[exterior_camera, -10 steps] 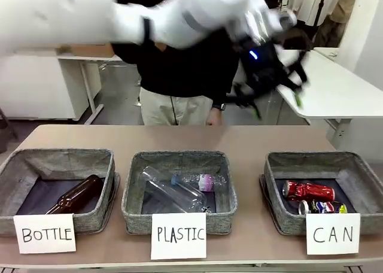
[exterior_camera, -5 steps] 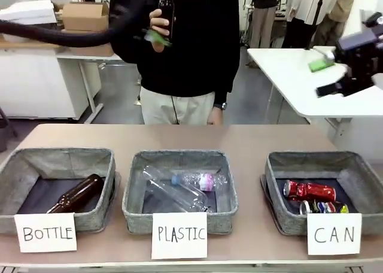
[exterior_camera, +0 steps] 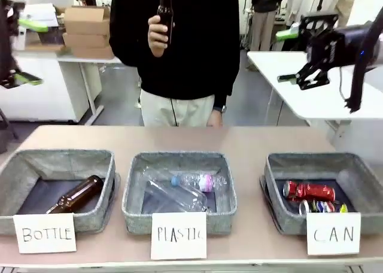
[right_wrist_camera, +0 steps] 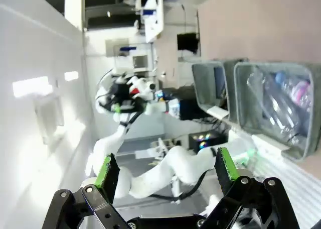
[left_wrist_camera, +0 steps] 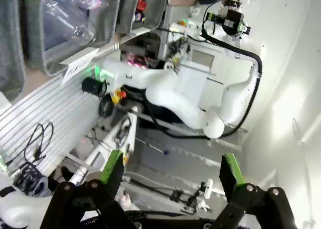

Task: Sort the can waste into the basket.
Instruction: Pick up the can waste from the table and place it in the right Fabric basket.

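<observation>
The red can [exterior_camera: 308, 191] and the dark blue can [exterior_camera: 322, 207] lie side by side in the grey basket [exterior_camera: 311, 159] behind the "CAN" sign [exterior_camera: 333, 233] at the right. My left gripper [exterior_camera: 27, 52] hangs open, high at the far left, away from the table. High above the CAN basket, my right gripper [exterior_camera: 288, 54] is open too and holds nothing. In the left wrist view the gripper [left_wrist_camera: 171, 171] has its green-padded fingers [left_wrist_camera: 113, 168] spread with nothing between them. The right wrist view shows that gripper [right_wrist_camera: 165, 169] spread the same way.
The middle basket [exterior_camera: 179, 159], signed "PLASTIC", holds clear plastic bottles [exterior_camera: 179, 188]. The left basket [exterior_camera: 60, 156], signed "BOTTLE", holds a brown glass bottle [exterior_camera: 78, 194]. A person stands at the far side, one hand raising another brown bottle [exterior_camera: 163, 12].
My left arm has swung from above the CAN basket to the far left. The right gripper has come in at the upper right and shifted left. The cans lie as before.
</observation>
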Motion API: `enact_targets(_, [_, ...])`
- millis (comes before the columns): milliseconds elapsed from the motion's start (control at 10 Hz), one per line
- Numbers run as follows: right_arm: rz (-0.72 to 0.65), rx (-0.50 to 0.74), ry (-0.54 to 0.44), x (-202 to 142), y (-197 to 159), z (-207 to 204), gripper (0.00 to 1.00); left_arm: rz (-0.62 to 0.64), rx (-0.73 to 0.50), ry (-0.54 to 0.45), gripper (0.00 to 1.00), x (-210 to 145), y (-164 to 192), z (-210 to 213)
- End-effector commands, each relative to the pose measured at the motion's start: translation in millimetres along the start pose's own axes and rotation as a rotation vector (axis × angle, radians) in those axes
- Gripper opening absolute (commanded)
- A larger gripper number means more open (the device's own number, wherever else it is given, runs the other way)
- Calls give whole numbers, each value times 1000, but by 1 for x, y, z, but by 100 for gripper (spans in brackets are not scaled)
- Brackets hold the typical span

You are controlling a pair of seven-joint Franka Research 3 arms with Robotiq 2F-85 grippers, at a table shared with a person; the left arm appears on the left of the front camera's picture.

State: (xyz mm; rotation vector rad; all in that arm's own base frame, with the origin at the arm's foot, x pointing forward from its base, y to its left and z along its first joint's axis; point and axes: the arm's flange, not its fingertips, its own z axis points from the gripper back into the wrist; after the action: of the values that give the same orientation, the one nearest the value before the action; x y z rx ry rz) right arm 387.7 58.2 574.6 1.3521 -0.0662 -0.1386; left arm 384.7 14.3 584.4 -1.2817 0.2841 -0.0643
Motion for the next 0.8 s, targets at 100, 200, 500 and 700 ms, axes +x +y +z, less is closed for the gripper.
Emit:
enact_targets(100, [-8, 5, 138, -18, 13, 14, 100, 37, -125, 42, 100, 72, 27, 31])
enact_targets(200, [-40, 2, 33, -3, -2, 2, 100, 32, -43, 45, 100, 29, 29, 16])
enact_targets(500, [-40, 2, 33, -3, -2, 2, 100, 32, -43, 45, 100, 29, 29, 16])
enact_targets(700, [-40, 2, 33, -3, -2, 2, 100, 32, -43, 45, 100, 29, 29, 16])
